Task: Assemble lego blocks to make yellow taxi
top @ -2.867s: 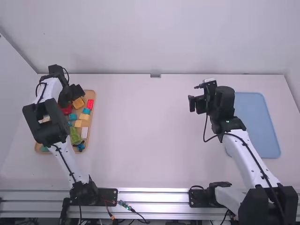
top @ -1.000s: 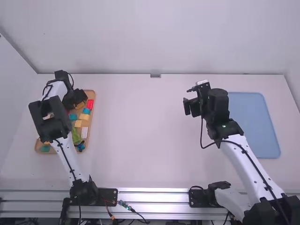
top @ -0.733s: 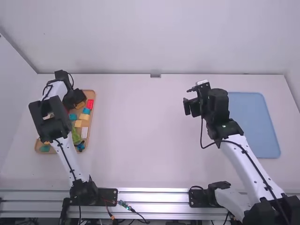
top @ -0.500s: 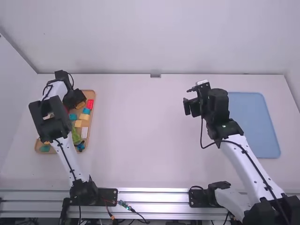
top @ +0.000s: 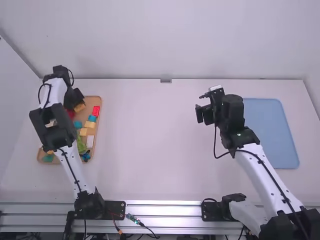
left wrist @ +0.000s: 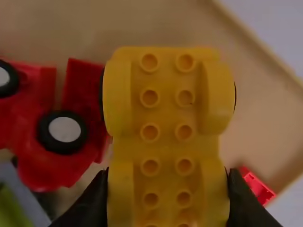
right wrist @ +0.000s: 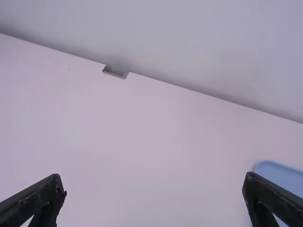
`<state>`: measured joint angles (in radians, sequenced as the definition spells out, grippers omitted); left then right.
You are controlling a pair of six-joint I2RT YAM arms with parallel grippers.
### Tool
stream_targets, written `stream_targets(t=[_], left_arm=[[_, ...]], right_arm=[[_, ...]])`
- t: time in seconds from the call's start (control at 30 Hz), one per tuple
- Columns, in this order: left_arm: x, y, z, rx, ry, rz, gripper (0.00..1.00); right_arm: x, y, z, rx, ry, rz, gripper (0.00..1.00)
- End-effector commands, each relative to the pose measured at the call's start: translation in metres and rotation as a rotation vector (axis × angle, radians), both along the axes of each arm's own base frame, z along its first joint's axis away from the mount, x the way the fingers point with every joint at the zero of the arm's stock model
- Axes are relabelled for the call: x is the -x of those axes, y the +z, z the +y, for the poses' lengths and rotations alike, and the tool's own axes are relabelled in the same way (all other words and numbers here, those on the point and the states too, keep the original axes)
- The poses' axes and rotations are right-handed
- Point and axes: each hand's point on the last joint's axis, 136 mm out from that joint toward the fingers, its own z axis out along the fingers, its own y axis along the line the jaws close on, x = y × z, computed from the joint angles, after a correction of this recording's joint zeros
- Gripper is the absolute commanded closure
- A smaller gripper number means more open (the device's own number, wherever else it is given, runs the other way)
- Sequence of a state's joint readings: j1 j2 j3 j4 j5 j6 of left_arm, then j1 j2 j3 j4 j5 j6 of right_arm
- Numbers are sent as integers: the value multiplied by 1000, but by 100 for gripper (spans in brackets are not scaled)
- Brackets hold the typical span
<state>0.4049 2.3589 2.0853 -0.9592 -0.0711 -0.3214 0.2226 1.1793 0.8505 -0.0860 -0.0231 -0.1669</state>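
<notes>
The left hand is at the far end of the wooden tray, its fingers pinching a long yellow piece from both sides. The piece shows two rows of round studs down its middle, with curved arches along both edges. Whether it touches the tray below cannot be told.

Just beside the yellow piece, in the left wrist view, lies a red wheeled piece with black tyres and pale hubs. A small red block sits near the tray's edge on the other side.

Nearer the arm bases, the tray holds a teal block, then two yellow-orange blocks, a white block and a green piece. A blue piece lies near the tray's close end, and another teal block is partly hidden by the left arm.

Well apart, over the desk, the right hand has its fingers spread wide with nothing between them. Past it, on the right side of the desk, lies a blue tray.
</notes>
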Motion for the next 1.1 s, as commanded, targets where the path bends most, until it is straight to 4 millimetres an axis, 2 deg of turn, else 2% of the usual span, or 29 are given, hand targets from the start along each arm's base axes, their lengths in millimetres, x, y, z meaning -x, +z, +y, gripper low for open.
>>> stream_targets(t=[0.0,0.2,0.33,0.37,0.4,0.5,0.6,0.63,0.67,0.7,0.8,0.93,1.07], left_arm=[[-6,33,-9,-29,-41,-44,98],[-16,57,-45,-51,-126,-108,98],[-18,77,-98,-96,-315,-169,98],[-17,78,-100,-99,-328,-169,98],[-12,81,-123,-121,-436,-169,98],[0,81,-161,-150,-609,-172,98],[14,75,-232,-177,-919,-229,98],[25,69,-265,-177,-1072,-249,98],[26,68,-269,-179,-1096,-251,98],[43,57,-304,-187,-1278,-254,98],[85,26,-356,-220,-1605,-183,98],[136,-2,-394,-203,-1871,-87,98],[168,-18,-413,-210,-2069,-38,98]], right_arm=[[-2,13,0,-7,-2,-28,1],[-2,13,0,-7,-3,-29,1],[-2,13,-3,-1,-15,-30,1],[-2,13,-3,1,-17,-31,1],[-3,13,-6,9,-33,-33,1],[-4,14,-10,17,-57,-37,1],[-4,15,-14,23,-73,-42,1],[-4,17,-17,0,-95,-41,1],[-4,17,-18,-4,-100,-41,1],[-4,20,-25,-36,-134,-40,2],[1,24,-48,-102,-224,-24,1],[9,25,-63,-149,-248,-2,1],[15,26,-70,-190,-229,14,1]])
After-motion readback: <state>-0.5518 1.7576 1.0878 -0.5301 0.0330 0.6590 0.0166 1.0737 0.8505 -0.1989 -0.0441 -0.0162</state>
